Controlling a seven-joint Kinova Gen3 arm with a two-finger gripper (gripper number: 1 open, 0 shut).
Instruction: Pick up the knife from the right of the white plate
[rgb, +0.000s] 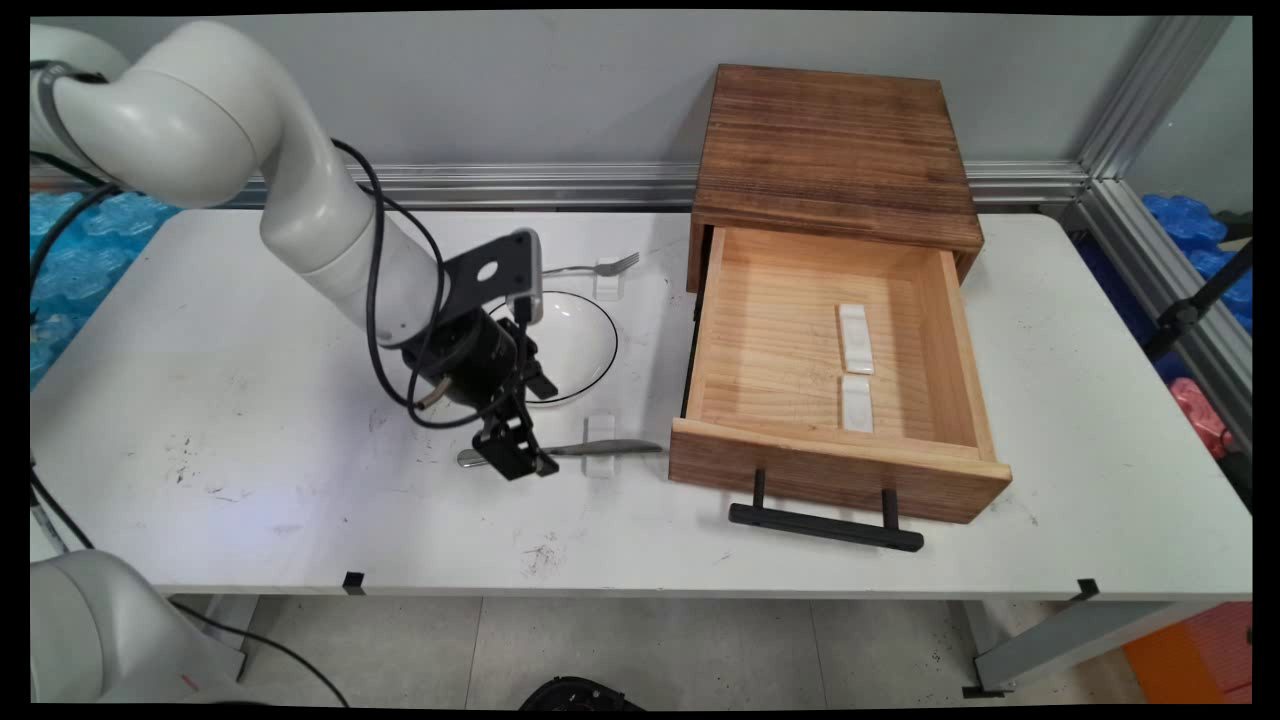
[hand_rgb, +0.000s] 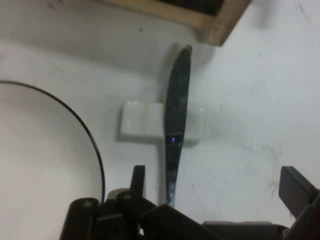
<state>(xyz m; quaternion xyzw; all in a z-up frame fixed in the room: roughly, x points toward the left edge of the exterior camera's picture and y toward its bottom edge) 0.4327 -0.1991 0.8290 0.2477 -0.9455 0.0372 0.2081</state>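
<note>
Nearest the camera, in the lower middle of the main view, the white bench (rgb: 250, 520) shows its scuffed front edge. Just above that, left of centre, the gripper (rgb: 515, 455) is lowered over the handle end of a knife (rgb: 600, 448), which lies level across a small white rest (rgb: 599, 440). In the hand view one finger (hand_rgb: 138, 181) stands left of the handle and the other finger (hand_rgb: 295, 189) well to its right, so the jaws are released, spread wide with the handle between them and closer to the left one. Behind the gripper, toward mid-frame, sits a white plate (rgb: 575, 345) with a thin dark rim. Beyond it, a fork (rgb: 600, 266) rests on a second white rest (rgb: 608, 277). Right of centre, a wooden drawer (rgb: 770, 350) stands pulled out from its wooden case (rgb: 835, 145), black handle (rgb: 825, 525) toward the camera, with two white rests (rgb: 855, 365) lying inside on its floor.
</note>
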